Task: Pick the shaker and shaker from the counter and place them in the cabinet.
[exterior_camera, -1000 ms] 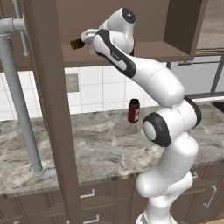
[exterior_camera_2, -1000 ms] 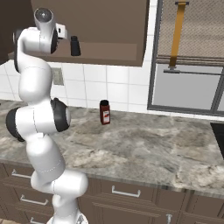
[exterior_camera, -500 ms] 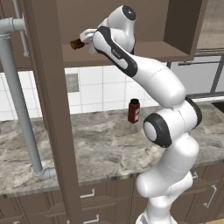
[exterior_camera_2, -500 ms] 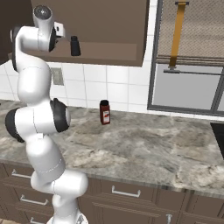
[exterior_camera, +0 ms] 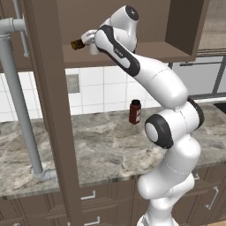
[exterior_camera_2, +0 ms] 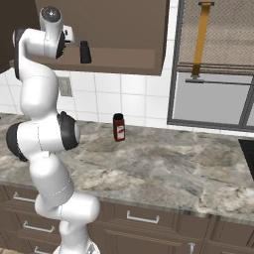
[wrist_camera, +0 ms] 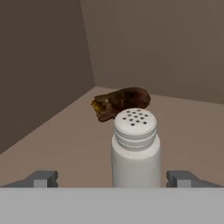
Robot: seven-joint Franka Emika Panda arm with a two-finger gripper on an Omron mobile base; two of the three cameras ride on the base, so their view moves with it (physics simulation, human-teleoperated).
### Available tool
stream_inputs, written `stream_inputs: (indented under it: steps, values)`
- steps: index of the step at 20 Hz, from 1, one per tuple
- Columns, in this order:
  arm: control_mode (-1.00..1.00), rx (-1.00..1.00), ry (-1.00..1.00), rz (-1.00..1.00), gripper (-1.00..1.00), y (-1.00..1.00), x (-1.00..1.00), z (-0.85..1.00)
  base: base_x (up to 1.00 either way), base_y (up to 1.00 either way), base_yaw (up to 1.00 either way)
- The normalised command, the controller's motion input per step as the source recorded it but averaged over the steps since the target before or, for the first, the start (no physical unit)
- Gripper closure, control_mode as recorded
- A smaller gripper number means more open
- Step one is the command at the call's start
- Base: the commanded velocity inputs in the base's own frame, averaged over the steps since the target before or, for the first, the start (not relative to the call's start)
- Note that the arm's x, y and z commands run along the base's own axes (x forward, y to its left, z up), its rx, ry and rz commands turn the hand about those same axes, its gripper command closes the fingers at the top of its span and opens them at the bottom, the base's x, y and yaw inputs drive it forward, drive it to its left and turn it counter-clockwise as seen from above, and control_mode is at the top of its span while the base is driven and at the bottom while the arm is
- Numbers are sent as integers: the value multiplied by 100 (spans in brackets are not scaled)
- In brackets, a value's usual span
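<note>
Inside the cabinet (wrist_camera: 52, 144), the white shaker (wrist_camera: 135, 148) stands upright on the base board between the spread fingers of the hand (wrist_camera: 113, 178), just before a brown lump (wrist_camera: 120, 103). The black shaker (exterior_camera_2: 85, 51) stands nearby. A careless retreat could topple the white one.

The cabinet (exterior_camera: 172, 50) had a flat brown base board, and three things sat on it — a white shaker (wrist_camera: 135, 146) standing upright near the front, a brown rounded lump (wrist_camera: 121, 103) lying on its side just behind it, and a black shaker (exterior_camera_2: 85, 52) upright further along the board, well apart from the other two. Below, the counter (exterior_camera_2: 163, 166) ran long and marbled grey-brown — on it stood a single dark red bottle (exterior_camera_2: 118, 127), upright, near the tiled wall at the back.
</note>
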Motion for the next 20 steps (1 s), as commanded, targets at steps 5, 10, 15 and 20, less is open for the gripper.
stream_inputs:
  steps: [5, 10, 15, 20]
  values:
    - [-100, 0, -3, 4, -100, 0, -34, 0, 0, 0, 0]
    - [-100, 0, -8, 4, -100, 0, -90, 0, 0, 0, 0]
    - [-100, 0, -11, 4, -100, 0, -100, -1, 0, 0, 0]
    - [-100, 0, -12, 3, -100, 0, -100, -11, 0, 0, 0]
